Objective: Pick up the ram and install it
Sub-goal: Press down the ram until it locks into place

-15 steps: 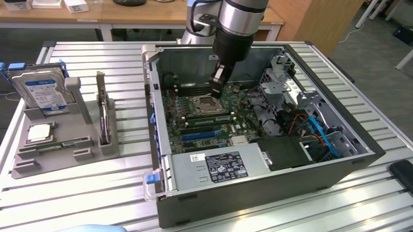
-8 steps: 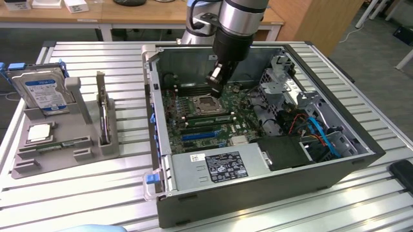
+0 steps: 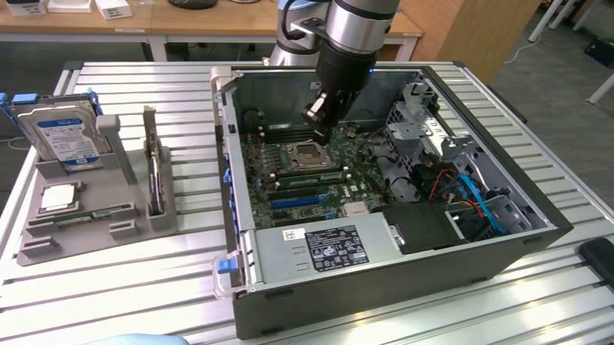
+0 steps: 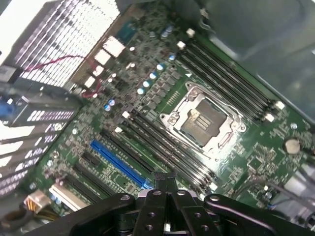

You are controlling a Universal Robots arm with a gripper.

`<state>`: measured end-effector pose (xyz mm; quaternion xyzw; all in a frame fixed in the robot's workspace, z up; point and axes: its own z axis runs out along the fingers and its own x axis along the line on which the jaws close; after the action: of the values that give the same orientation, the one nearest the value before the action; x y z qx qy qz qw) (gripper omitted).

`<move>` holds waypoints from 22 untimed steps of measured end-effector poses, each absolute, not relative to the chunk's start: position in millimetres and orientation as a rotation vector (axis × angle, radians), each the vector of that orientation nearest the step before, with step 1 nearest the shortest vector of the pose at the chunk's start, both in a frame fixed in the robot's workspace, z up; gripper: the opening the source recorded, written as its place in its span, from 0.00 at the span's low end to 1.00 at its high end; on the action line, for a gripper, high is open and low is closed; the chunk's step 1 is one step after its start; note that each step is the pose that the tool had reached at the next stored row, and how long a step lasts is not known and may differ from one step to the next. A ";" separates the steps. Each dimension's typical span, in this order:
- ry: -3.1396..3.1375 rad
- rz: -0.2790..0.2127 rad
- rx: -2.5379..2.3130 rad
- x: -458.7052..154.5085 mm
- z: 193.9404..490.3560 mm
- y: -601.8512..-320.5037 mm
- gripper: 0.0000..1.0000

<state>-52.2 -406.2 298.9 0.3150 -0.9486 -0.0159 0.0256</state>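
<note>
1. We see the black two-fingered gripper on the silver-and-black arm reaching down into the open dark-grey computer case, in the upper middle of the exterior view.
2. Its fingers are pressed together. In the wrist view the gripper shows nothing we can make out between the tips.
3. The tips hang well above the green motherboard, near the square metal processor socket and the long black memory slots beside it.
4. The ram - a narrow green circuit-board stick - lies flat in the grey plastic parts holder at the lower left of the exterior view, well apart from the gripper.
5. In that holder a blue-labelled silver hard drive and a dark expansion card stand upright - both behind the ram.
</note>
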 end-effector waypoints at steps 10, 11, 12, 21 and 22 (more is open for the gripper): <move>-3.008 -0.056 0.718 -52.2 298.9 -406.2 0.10; -3.014 -0.056 0.693 -52.2 298.9 -406.2 0.10; -3.020 -0.057 0.668 -52.2 298.9 -406.3 0.10; -3.064 -0.061 0.441 -52.1 298.9 -406.2 0.10; -3.068 -0.062 0.415 -52.2 298.9 -406.2 0.10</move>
<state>-52.2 -406.2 298.9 0.1341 -0.9905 -0.0199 0.0224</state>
